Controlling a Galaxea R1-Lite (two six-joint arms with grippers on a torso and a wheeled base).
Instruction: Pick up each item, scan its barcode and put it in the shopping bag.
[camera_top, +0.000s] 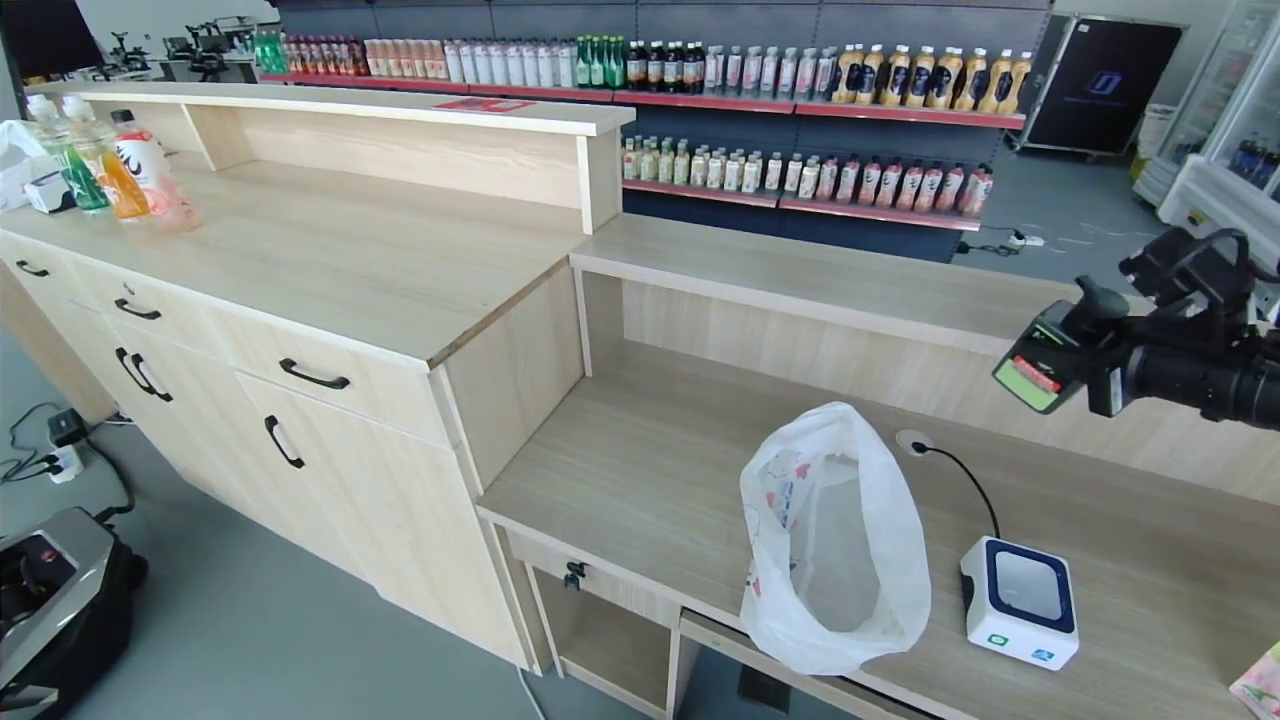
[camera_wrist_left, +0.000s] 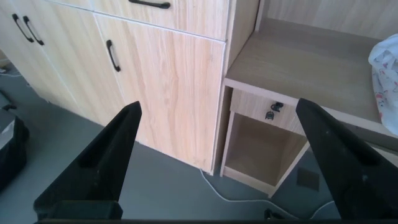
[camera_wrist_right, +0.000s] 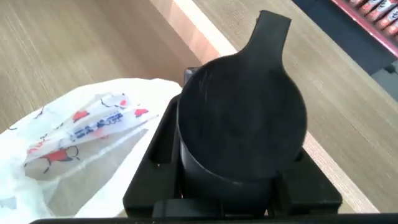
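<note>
**Robot holding 1 item aloft, bag standing open**

The right gripper (camera_top: 1085, 352) is clamping a dark item (camera_top: 1036, 372) with a green and red label. It is holding the item in the air at the right, above the counter (camera_top: 640, 450). The item is hanging well apart from the scanner (camera_top: 1020, 598), which is sitting near the counter's near edge.

The white bag (camera_top: 835, 540) is standing open just left of the scanner and is looking empty, so nothing seems packed yet. This item is on its way to the bag. 3 bottles (camera_top: 105, 160) are standing on the far left counter, and a pinkish pack (camera_top: 1262, 682) is peeking in at the near right corner. The task is looking barely begun.

The right wrist view is showing the item's round dark back hiding the fingers, with the bag beyond it. The left wrist view is showing the left gripper (camera_wrist_left: 219, 106), fingers spread wide and holding nothing, hanging over the floor beside a cabinet (camera_wrist_left: 168, 93).
</note>
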